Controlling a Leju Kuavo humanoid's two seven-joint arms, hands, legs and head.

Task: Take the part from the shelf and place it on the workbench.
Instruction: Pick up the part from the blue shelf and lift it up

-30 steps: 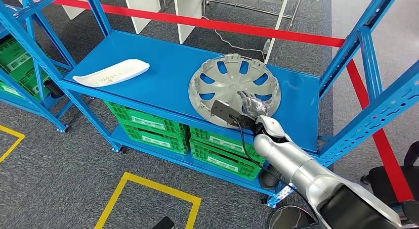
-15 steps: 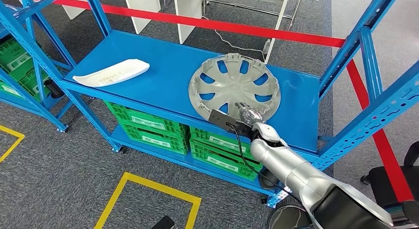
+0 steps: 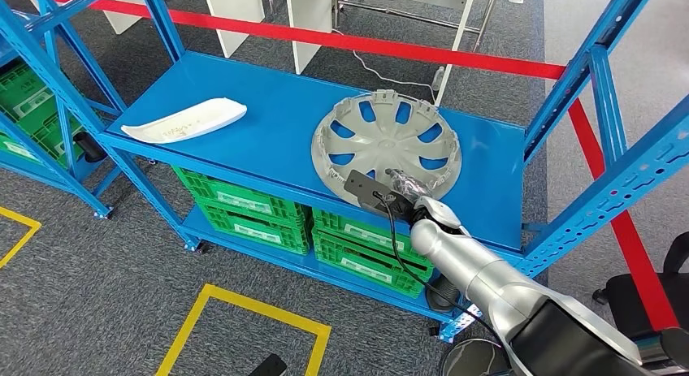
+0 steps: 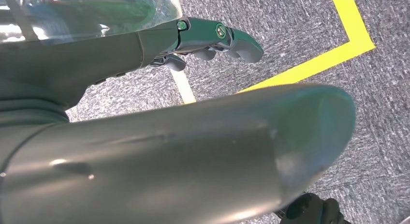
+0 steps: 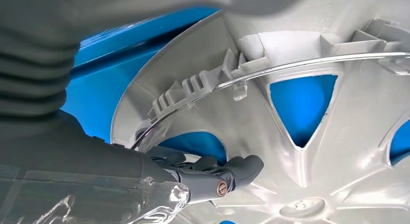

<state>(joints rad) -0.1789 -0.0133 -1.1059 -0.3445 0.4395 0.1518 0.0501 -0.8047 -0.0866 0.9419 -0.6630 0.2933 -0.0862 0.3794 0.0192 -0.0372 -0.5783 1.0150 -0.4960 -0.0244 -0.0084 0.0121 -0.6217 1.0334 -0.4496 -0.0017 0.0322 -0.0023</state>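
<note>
A silver-grey hubcap [image 3: 387, 140] lies flat, inner side up, on the right half of the blue shelf [image 3: 268, 124]. My right hand [image 3: 406, 185] is at its near rim. In the right wrist view the hubcap [image 5: 309, 59] is close, and my right hand [image 5: 96, 175] has its dark fingers [image 5: 227, 173] against the inner face, just inside the clipped rim. The thumb is on the other side of that rim, but the hand is still open. A white curved part [image 3: 185, 120] lies at the shelf's left end. My left hand [image 4: 145, 88] hangs over the carpet with straight fingers [image 4: 217, 37] and holds nothing.
Green crates [image 3: 244, 205] fill the lower shelf level. Blue uprights [image 3: 601, 84] rise close to my right arm, and more blue racking [image 3: 49, 75] stands at the left. A red tape barrier [image 3: 366, 43] runs behind the shelf. Yellow lines [image 3: 244, 307] mark the carpet.
My right hand has drawn back from over the hubcap's face to its near rim, still open. The hubcap has stayed on the shelf.
</note>
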